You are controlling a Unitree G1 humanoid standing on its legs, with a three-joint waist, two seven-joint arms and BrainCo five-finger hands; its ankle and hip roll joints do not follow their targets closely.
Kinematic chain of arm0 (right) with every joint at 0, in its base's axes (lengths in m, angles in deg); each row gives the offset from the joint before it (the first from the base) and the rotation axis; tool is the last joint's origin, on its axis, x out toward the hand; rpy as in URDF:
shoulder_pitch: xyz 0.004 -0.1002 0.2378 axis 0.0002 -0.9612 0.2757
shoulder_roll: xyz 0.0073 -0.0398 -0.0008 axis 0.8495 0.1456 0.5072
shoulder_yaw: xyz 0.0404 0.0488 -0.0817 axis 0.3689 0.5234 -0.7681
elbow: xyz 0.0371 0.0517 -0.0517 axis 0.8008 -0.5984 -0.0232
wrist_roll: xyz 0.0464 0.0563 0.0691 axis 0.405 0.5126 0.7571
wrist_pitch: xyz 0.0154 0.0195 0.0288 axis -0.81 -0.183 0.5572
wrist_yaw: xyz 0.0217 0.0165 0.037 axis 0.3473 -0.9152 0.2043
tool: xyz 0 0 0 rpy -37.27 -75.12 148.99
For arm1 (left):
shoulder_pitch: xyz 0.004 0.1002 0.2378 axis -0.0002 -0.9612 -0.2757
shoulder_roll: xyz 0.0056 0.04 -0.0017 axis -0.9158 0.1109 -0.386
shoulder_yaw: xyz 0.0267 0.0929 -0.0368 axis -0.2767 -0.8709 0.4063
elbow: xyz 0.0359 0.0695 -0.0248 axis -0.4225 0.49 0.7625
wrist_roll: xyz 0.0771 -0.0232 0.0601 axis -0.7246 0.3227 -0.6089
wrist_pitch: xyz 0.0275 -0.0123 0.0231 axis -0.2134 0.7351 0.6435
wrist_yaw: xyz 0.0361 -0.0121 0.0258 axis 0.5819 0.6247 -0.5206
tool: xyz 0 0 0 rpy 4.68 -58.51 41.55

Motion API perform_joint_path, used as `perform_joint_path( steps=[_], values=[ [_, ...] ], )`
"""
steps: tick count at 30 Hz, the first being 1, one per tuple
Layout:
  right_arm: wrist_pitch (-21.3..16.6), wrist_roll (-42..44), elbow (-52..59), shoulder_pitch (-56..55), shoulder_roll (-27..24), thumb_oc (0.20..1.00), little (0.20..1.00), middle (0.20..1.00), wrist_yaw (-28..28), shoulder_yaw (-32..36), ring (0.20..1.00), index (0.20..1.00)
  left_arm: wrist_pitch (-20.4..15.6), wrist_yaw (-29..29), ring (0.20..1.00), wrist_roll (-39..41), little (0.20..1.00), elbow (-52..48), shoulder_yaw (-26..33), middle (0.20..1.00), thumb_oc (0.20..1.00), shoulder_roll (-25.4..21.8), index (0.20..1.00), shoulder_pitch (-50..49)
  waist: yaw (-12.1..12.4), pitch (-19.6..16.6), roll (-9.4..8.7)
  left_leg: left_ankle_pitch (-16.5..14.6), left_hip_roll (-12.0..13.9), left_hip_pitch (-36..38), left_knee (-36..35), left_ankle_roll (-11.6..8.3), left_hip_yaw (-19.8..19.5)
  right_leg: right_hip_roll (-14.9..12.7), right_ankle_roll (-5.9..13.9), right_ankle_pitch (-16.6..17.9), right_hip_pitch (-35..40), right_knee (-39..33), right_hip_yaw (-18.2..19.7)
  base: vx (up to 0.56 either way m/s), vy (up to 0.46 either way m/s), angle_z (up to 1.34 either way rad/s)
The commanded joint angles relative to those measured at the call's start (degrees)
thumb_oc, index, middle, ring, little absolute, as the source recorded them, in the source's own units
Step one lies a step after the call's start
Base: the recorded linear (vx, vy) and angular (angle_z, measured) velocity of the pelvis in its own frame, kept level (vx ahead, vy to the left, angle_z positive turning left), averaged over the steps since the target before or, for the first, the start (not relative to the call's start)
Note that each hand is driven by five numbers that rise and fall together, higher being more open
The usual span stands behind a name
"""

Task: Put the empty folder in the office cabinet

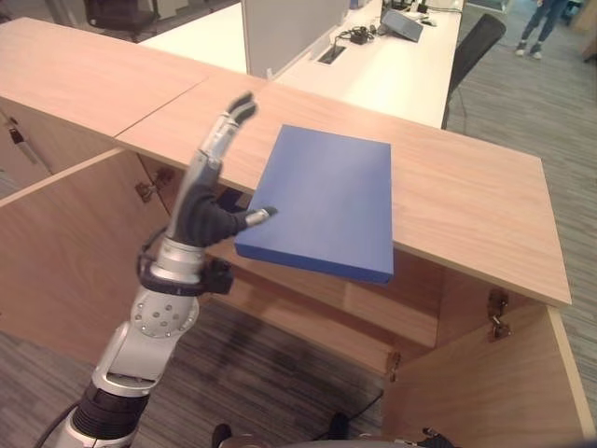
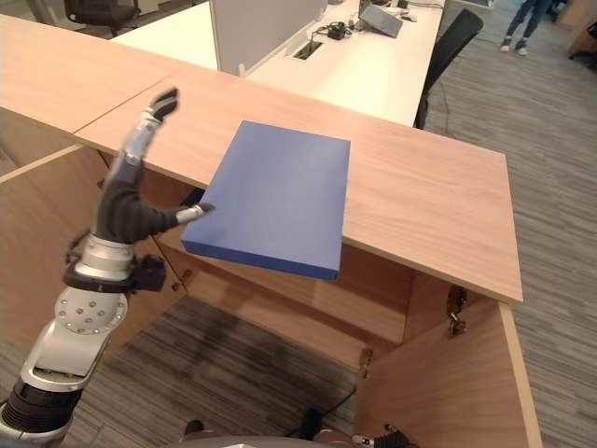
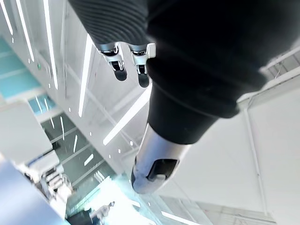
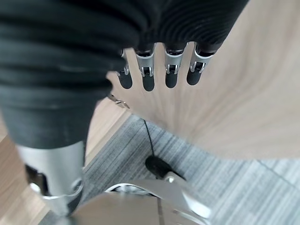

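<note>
The blue folder (image 1: 322, 201) lies flat on the cabinet top (image 1: 466, 201), its near edge overhanging the open cabinet (image 1: 308, 299) toward 6 o'clock. The left hand (image 1: 210, 201) stands at the folder's 9 o'clock side, fingers straight and raised, thumb tip at the folder's near corner, grasping nothing. The right hand (image 4: 159, 70) hangs low by a wooden panel, fingers relaxed. A sound grasp likely calls for pinching the overhanging edge before tilting the folder into the opening beneath.

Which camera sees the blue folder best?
The left eye view: the whole blue folder lies on the cabinet top, its near end overhanging. The right eye view shows much the same. The wrist views don't clearly show it.
</note>
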Motion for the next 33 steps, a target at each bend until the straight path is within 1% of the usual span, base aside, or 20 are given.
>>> perform_joint_path(
  steps=[1, 2, 3, 5, 6, 9, 13, 18, 20, 21, 24, 26, 29, 33],
  values=[
    [-0.8, 1.6, -0.4, 3.8, -0.4, 1.000, 1.000, 1.000, -0.5, -1.5, 1.000, 1.000, -1.8, 2.9, 1.000, 3.9, 1.000, -4.2, 0.2, 1.000, 1.000, -1.2, 1.000, 4.5, 0.4, 2.5, -1.23, -9.7, -5.5, -2.1, 5.6, 1.72, -0.9, -0.7, 1.66, -2.4, 2.2, 0.4, 0.2, 0.02, -0.040, 0.07],
    [-0.9, 1.7, -0.4, 4.2, -0.5, 1.000, 1.000, 1.000, -0.3, -1.8, 1.000, 1.000, -1.8, 3.3, 1.000, 3.9, 1.000, -3.7, -0.4, 1.000, 1.000, -1.5, 1.000, 4.6, 0.5, 2.4, -1.25, -10.0, -7.4, -2.3, 5.2, 2.16, -2.8, -0.7, 1.49, -2.2, 2.0, 0.4, 0.5, 0.01, -0.011, 0.03],
    [-0.9, 1.7, -0.5, 4.4, -0.5, 1.000, 1.000, 1.000, -0.3, -1.7, 1.000, 1.000, -1.6, 3.9, 1.000, 3.9, 1.000, -3.5, -1.0, 1.000, 1.000, -1.6, 1.000, 4.6, 0.4, 2.3, -1.14, -10.0, -7.7, -2.3, 4.7, 2.29, -3.0, -0.6, 1.49, -2.2, 2.0, 0.4, 0.5, 0.01, -0.022, -0.14],
    [-0.9, 2.1, -0.5, 4.6, -0.3, 1.000, 1.000, 1.000, -0.3, -1.6, 1.000, 1.000, -1.3, 4.4, 1.000, 3.9, 1.000, -3.3, -1.9, 1.000, 1.000, -1.8, 1.000, 4.8, 0.1, 2.1, -1.04, -9.6, -7.4, -2.3, 4.4, 2.11, -2.4, -0.6, 1.57, -2.2, 2.1, 0.4, 0.0, 0.02, -0.008, -0.09],
    [-0.8, 2.9, -0.5, 4.6, -0.2, 1.000, 1.000, 1.000, -0.2, -1.5, 1.000, 1.000, -1.1, 4.9, 1.000, 3.7, 1.000, -2.5, -2.3, 1.000, 1.000, -2.4, 1.000, 4.2, -0.1, 1.9, -0.86, -8.9, -7.1, -2.0, 4.2, 1.60, -1.6, -0.7, 1.39, -2.3, 2.3, 0.4, 0.1, 0.05, 0.014, 0.08],
    [-0.8, 2.3, -0.5, 4.4, 0.4, 1.000, 1.000, 1.000, 0.3, -2.7, 1.000, 1.000, -0.9, 5.3, 1.000, 2.7, 1.000, -1.4, -2.4, 1.000, 1.000, -2.9, 1.000, 3.1, 0.1, 1.4, -0.37, -8.2, -7.2, 0.0, 1.6, 1.12, -2.2, -0.6, 1.23, -2.5, 3.0, 0.4, -0.1, 0.06, 0.022, 0.02],
    [-0.5, 1.5, -1.3, 3.7, 0.6, 1.000, 1.000, 1.000, 0.5, -3.1, 1.000, 1.000, -0.6, 5.6, 1.000, 1.9, 1.000, -1.3, -1.3, 1.000, 1.000, -3.1, 1.000, 1.5, 0.1, 0.7, 0.15, -7.3, -6.8, 2.1, -0.6, 0.64, -2.0, -0.4, 0.96, -3.1, 4.1, 0.4, -0.1, 0.05, 0.017, 0.02],
    [-0.6, 1.2, -1.4, 3.4, 1.2, 1.000, 1.000, 1.000, 0.6, -3.7, 1.000, 1.000, -0.5, 5.6, 1.000, 0.3, 1.000, -1.5, 0.0, 1.000, 1.000, -3.5, 1.000, -0.2, 0.4, 0.4, 0.58, -7.0, -6.3, 3.4, -1.5, 0.30, -1.7, -0.1, 0.78, -3.5, 4.8, 0.4, -0.1, 0.02, 0.003, -0.01],
    [-0.6, 1.2, -1.3, 3.4, 1.1, 1.000, 1.000, 1.000, 0.6, -3.5, 1.000, 1.000, -0.2, 5.8, 1.000, -1.3, 1.000, -1.4, 0.9, 1.000, 1.000, -4.2, 1.000, -1.7, 0.6, 0.4, 0.70, -6.9, -6.0, 3.8, -1.7, 0.13, -1.6, 0.0, 0.77, -3.7, 5.0, 0.4, -0.1, 0.02, -0.002, -0.01],
    [-0.7, 1.3, -0.8, 3.6, 0.8, 1.000, 1.000, 1.000, 0.7, -3.3, 1.000, 1.000, 0.3, 5.9, 1.000, -4.0, 1.000, -1.0, 2.1, 1.000, 1.000, -5.2, 1.000, -3.2, 0.8, 0.4, 0.82, -6.8, -5.8, 4.0, -1.8, 0.01, -1.7, 0.1, 0.69, -3.8, 5.0, 0.4, -0.1, 0.00, 0.000, 0.00],
    [-0.6, 0.9, -0.4, 3.5, 1.1, 1.000, 1.000, 1.000, 0.8, -3.7, 1.000, 1.000, 0.2, 5.9, 1.000, -7.6, 1.000, -1.0, 3.4, 1.000, 1.000, -6.6, 1.000, -5.2, 1.1, 0.4, 0.93, -6.8, -5.4, 4.4, -2.0, -0.21, -1.7, 0.5, 0.64, -4.0, 5.1, 0.4, 0.0, 0.00, 0.000, 0.00],
    [-0.7, 0.7, -0.2, 3.5, 1.2, 1.000, 1.000, 1.000, 0.7, -3.7, 1.000, 1.000, -0.4, 6.5, 1.000, -8.7, 1.000, -1.4, 3.5, 1.000, 1.000, -7.3, 1.000, -6.3, 1.0, 0.3, 0.93, -6.8, -5.2, 4.6, -2.2, -0.29, -1.5, 0.7, 0.60, -4.1, 5.2, 0.4, 0.2, 0.00, 0.000, 0.00],
    [-0.7, 0.4, -0.4, 3.3, 1.4, 1.000, 1.000, 1.000, 0.9, -4.1, 1.000, 1.000, -1.2, 7.2, 1.000, -9.1, 1.000, -2.2, 2.9, 1.000, 1.000, -7.5, 1.000, -6.5, 0.8, 0.2, 0.94, -6.7, -5.0, 5.0, -2.6, -0.38, -1.2, 0.9, 0.59, -4.2, 5.3, 0.4, 0.4, 0.00, 0.000, 0.00],
    [-0.6, 0.1, -0.9, 2.9, 1.0, 1.000, 1.000, 1.000, 0.7, -4.3, 1.000, 1.000, -1.0, 6.0, 1.000, -10.2, 1.000, 0.2, 0.7, 1.000, 1.000, -6.5, 1.000, -5.2, 0.4, 0.1, 0.72, -6.6, -4.8, 5.1, -2.6, -0.53, -1.0, 1.2, 0.48, -4.3, 5.3, 0.4, 0.7, -0.01, -0.007, -0.05]
  ],
)
